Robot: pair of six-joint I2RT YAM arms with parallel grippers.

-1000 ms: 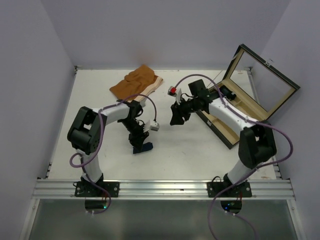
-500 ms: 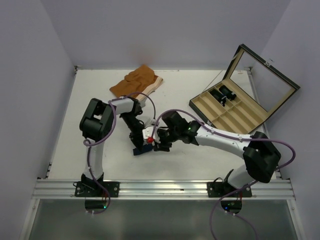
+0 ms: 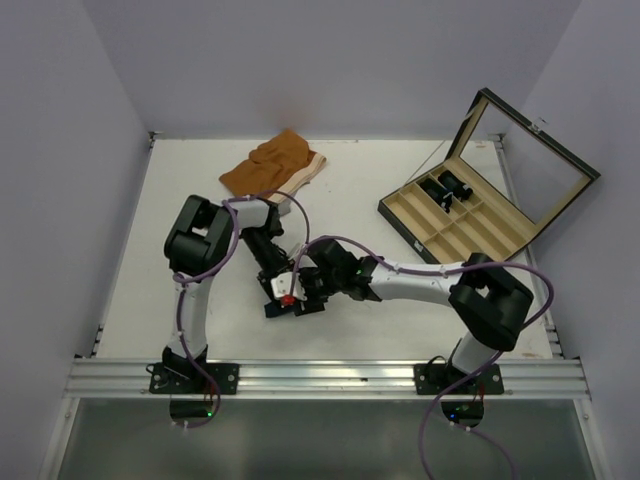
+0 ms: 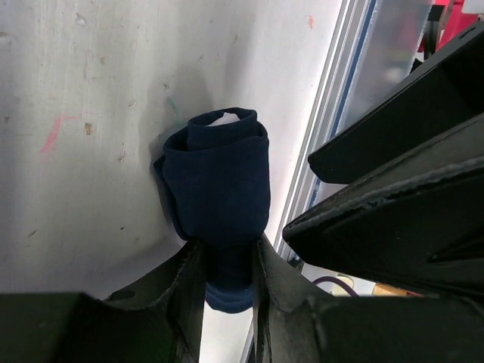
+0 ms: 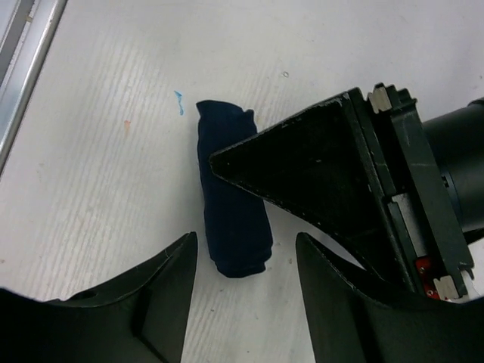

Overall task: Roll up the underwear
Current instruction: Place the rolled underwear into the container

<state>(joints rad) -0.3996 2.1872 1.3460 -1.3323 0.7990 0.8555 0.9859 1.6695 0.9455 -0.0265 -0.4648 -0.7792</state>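
The underwear [image 4: 224, 178] is a tight navy-blue roll lying on the white table, near the front edge. My left gripper [image 4: 227, 281] is shut on one end of it. In the top view the roll [image 3: 279, 309] is mostly hidden under both grippers. My right gripper [image 5: 246, 248] is open, with its jaws spread either side of the free end of the roll [image 5: 231, 208], just above it and not touching. The left gripper [image 5: 333, 178] covers the roll's right side in the right wrist view. In the top view the left gripper [image 3: 273, 282] and the right gripper [image 3: 303, 297] meet over the roll.
Orange-brown shorts [image 3: 272, 166] lie at the back of the table. An open wooden box [image 3: 462, 228] with compartments stands at the right, lid raised. An aluminium rail [image 3: 330, 376] runs along the near edge, close to the roll.
My right arm has swung from beside the box leftward and down to the roll, its jaws now open over the roll's end. The left gripper has stayed on the roll.
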